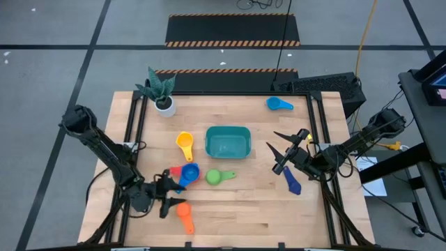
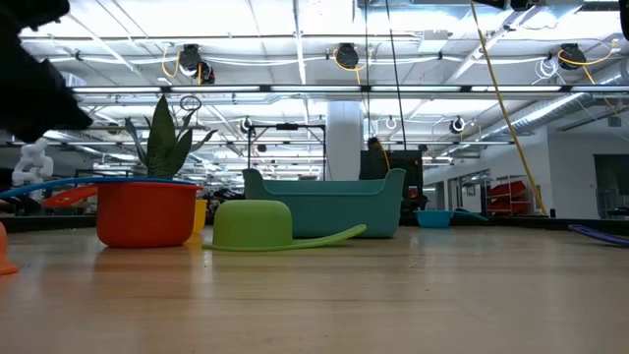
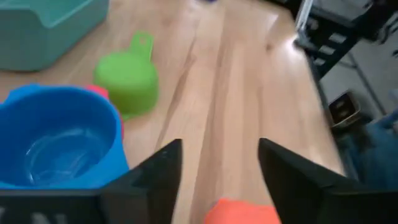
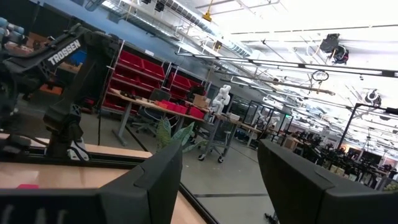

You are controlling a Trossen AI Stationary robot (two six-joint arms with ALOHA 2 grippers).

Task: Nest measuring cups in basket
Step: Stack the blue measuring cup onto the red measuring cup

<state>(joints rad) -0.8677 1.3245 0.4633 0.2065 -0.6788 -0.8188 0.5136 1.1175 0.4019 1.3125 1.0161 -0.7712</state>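
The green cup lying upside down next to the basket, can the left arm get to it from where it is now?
Probably yes. The left hand is open and holds nothing; the green cup lies apart from the basket. Only the blue cup stands close beside the way.

Left pincer low, right pincer raised, both open.

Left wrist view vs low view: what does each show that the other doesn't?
Only the left wrist view: the gap between the left gripper's fingers, with the orange cup showing in it, and the blue cup seen from above, sitting in a red one.

Only the low view: the plant, the red cup's wall, a light blue cup far back.

Both: the green cup upside down and the teal basket.
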